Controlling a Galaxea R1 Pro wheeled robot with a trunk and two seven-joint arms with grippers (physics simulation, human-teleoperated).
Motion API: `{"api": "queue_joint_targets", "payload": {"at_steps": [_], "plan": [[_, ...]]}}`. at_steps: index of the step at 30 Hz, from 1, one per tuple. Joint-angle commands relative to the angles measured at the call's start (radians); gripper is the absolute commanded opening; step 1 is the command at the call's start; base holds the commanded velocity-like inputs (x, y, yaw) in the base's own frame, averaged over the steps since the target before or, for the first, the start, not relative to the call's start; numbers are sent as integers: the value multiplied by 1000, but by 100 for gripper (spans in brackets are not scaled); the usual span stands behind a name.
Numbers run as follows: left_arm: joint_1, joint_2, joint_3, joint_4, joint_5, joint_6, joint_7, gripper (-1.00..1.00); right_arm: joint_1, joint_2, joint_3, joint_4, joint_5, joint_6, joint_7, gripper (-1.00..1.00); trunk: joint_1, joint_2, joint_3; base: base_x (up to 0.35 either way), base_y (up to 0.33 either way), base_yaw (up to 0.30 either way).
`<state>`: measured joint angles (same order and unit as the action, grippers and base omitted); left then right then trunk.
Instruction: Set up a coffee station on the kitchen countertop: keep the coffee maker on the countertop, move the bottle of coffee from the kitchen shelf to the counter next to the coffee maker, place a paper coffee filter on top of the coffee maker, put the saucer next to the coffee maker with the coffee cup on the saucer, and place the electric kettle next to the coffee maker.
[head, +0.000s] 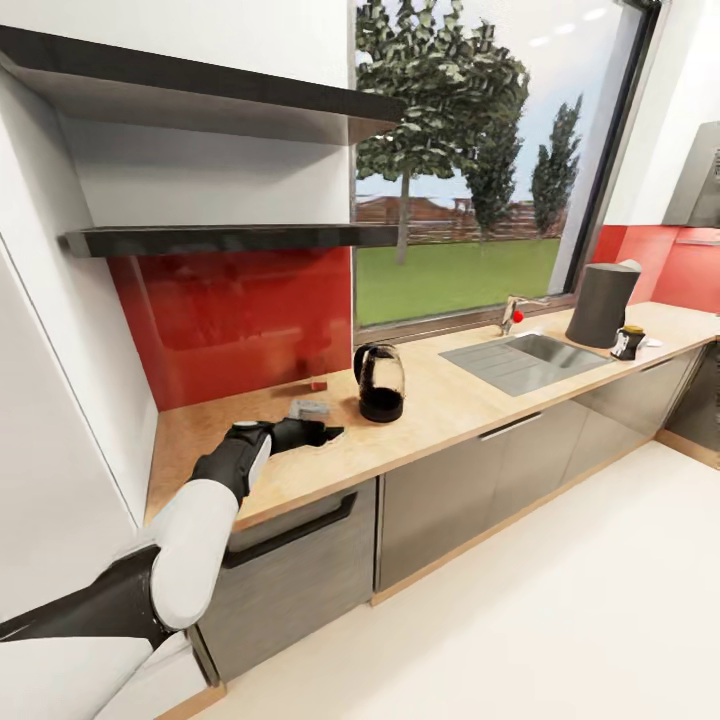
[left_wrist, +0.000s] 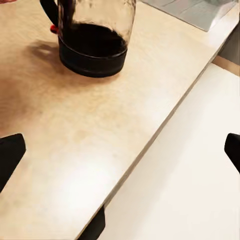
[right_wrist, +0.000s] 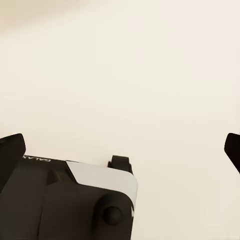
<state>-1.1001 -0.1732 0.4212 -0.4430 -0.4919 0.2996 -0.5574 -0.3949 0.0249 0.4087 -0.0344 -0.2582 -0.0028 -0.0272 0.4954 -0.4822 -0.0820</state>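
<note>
Head view: electric kettle upright.

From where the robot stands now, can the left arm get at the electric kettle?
Probably yes. The left gripper hovers open over the kitchen countertop, close to the electric kettle, and bare worktop lies between them. The kettle's handle is on its left side.

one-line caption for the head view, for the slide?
Left end effector open above the kitchen countertop, short of the electric kettle; coffee maker beyond the sink.
</note>
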Motion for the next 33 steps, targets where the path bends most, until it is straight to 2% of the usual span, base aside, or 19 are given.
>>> {"api": "queue_joint_targets", "payload": {"at_steps": [1, 3, 9, 11, 12, 14, 26, 33], "plan": [[1, -1, 6, -28, -7, 9, -6, 100, -1, -1, 8, 0, -10, 0, -3, 100, 1, -2, -2, 0, 0, -214], [23, -1, 5, -86, -13, 9, 4, 100, -1, -1, 9, -1, -10, 0, -3, 100, 1, -2, -1, 0, 0, -251], [88, 26, 4, -199, -15, 9, 50, 100, -1, -6, 10, 2, -6, 0, -5, 100, 1, -2, 0, 70, 3, -123], [98, 27, 4, -212, -15, 8, 63, 100, -1, -6, 10, 2, -6, 0, -5, 100, 1, -2, 1, 261, 51, -12], [110, 27, 4, -223, -14, 3, 113, 100, -1, -6, 11, 4, -5, 0, -5, 100, 1, -2, 1, 312, 119, -2], [111, 27, 4, -224, -14, 1, 132, 100, -1, -6, 11, 3, -4, 0, -5, 100, 1, -2, 1, 316, 128, -1], [112, 29, 1, -225, -13, -1, 133, 100, -1, -6, 13, 3, -3, 0, -5, 100, 1, -2, 1, 332, 25, 0], [112, 30, -86, -225, -11, 2, 130, 100, -1, -5, 13, 4, -3, 0, -5, 100, 1, -2, 1, 134, 0, 0]]}}
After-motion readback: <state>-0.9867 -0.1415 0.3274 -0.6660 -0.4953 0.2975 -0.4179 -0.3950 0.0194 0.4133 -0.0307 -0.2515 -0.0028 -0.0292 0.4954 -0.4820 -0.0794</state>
